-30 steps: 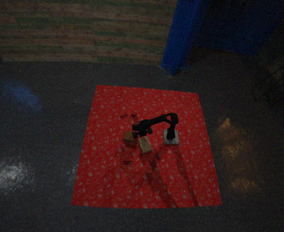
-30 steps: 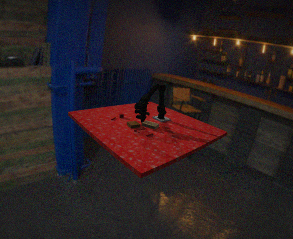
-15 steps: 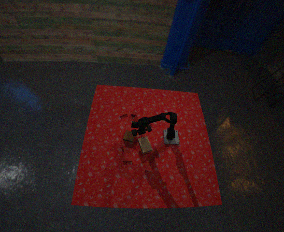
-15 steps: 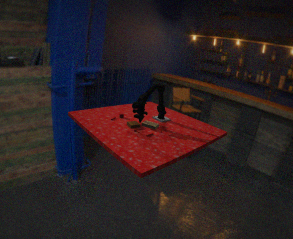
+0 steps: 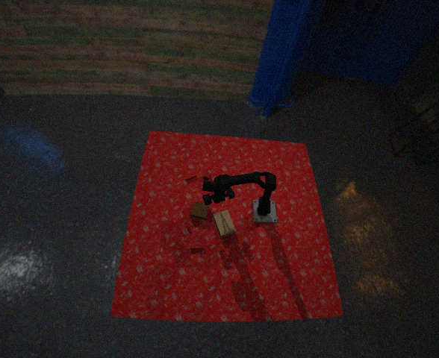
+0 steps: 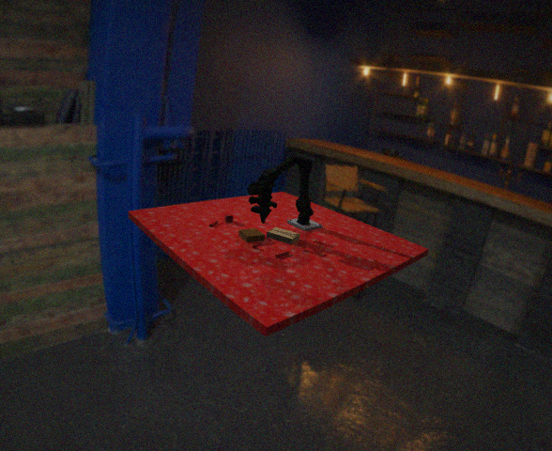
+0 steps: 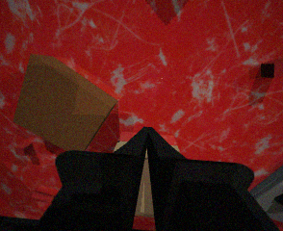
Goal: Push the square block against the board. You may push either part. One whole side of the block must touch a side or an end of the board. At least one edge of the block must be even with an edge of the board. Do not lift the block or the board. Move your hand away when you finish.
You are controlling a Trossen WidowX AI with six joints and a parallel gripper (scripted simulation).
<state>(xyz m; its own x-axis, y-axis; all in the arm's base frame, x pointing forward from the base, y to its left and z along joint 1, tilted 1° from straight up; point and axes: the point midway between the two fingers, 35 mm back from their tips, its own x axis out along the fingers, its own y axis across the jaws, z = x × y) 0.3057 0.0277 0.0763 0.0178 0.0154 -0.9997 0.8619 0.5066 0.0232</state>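
The square brown block (image 5: 200, 210) (image 6: 252, 235) (image 7: 60, 106) lies flat on the red table (image 5: 166, 277) (image 6: 267, 291). The lighter tan board (image 5: 223, 222) (image 6: 283, 235) lies just right of it, turned at a different angle, with a narrow gap between them. In the wrist view only a strip of the board (image 7: 173, 142) shows behind the fingers. My gripper (image 5: 211, 199) (image 6: 265, 219) (image 7: 147, 131) is shut and empty. It hangs above the table, over the gap at the far ends of the block and board, touching neither.
The arm's base plate (image 5: 265, 216) (image 6: 304, 224) stands right of the board. Small dark red pieces lie on the table beyond the gripper (image 5: 191, 179) (image 6: 228, 219) (image 7: 267, 70) and in front of the block (image 5: 197, 250) (image 6: 282, 255). A blue pillar (image 6: 135, 146) stands behind the table.
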